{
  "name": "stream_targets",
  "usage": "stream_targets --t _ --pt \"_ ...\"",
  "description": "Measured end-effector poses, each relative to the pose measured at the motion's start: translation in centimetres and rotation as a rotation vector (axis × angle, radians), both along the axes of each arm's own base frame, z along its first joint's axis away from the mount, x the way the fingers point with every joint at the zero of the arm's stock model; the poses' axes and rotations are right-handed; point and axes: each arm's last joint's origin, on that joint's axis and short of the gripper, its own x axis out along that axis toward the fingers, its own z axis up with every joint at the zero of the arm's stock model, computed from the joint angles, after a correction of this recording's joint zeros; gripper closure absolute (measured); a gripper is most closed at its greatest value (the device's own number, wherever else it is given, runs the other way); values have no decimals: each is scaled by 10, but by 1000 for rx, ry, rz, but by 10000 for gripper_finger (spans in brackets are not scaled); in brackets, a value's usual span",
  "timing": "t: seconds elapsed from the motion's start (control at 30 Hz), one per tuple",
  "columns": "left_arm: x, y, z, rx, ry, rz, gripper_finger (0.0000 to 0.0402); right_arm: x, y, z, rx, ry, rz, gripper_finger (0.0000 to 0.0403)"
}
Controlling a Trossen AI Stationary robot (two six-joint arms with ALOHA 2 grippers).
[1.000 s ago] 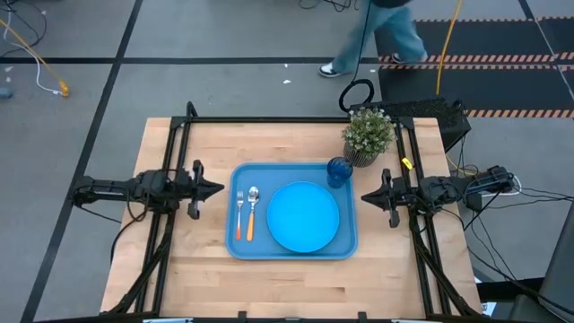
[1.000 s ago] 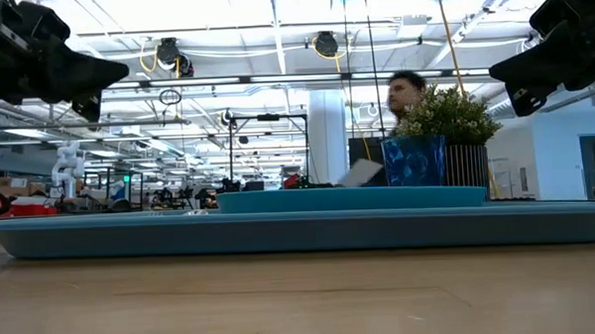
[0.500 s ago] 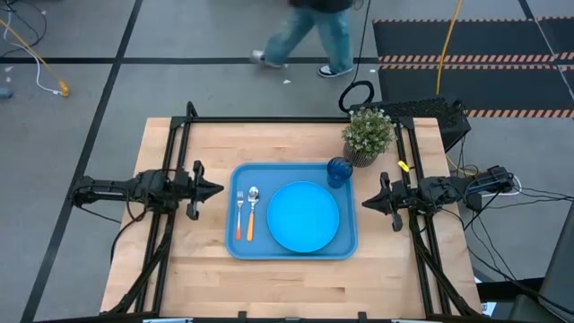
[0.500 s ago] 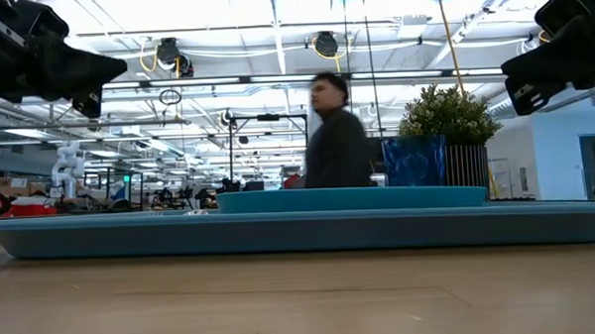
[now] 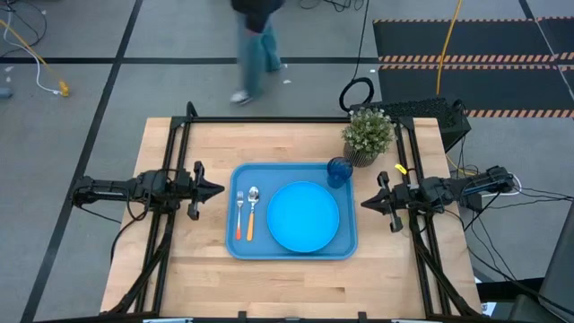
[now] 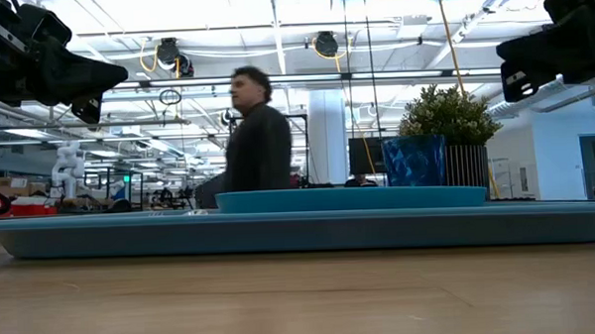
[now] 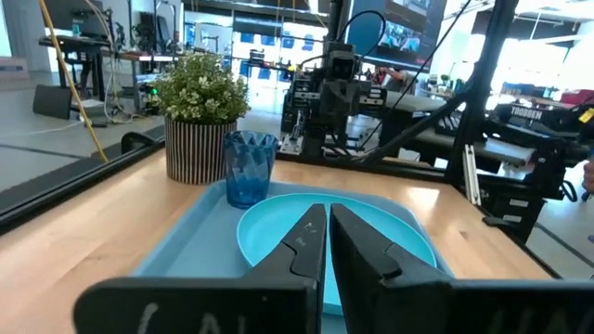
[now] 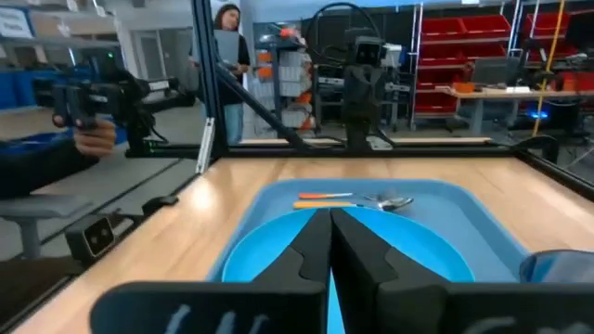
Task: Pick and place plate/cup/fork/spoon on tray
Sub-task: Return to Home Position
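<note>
The sky-blue plate (image 5: 303,216) lies flat in the light-blue tray (image 5: 291,256). The dark-blue cup (image 5: 339,170) stands upright in the tray's far right corner. The fork (image 5: 239,215) and the spoon (image 5: 252,211) lie side by side along the tray's left part, their orange handles toward the near edge. My left gripper (image 5: 218,188) hovers shut just left of the tray, pointing at it. My right gripper (image 5: 365,203) hovers shut just right of the tray, pointing at it. Both are empty and above tray height in the low view.
A potted green plant (image 5: 368,135) in a striped pot stands on the table at the far right, just behind the cup. A person (image 5: 256,36) walks on the floor beyond the table's far edge. Bare wood lies near the front edge (image 5: 296,287).
My right gripper has shifted slightly toward the table's near edge. The person beyond the far edge has walked from right to left. The tray and everything on it have stayed still.
</note>
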Motion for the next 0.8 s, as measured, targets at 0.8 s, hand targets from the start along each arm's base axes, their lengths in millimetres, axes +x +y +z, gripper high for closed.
stream_targets --t 0.8 --pt "0 0 2 25 -17 2 396 3 -12 2 28 -29 -13 403"
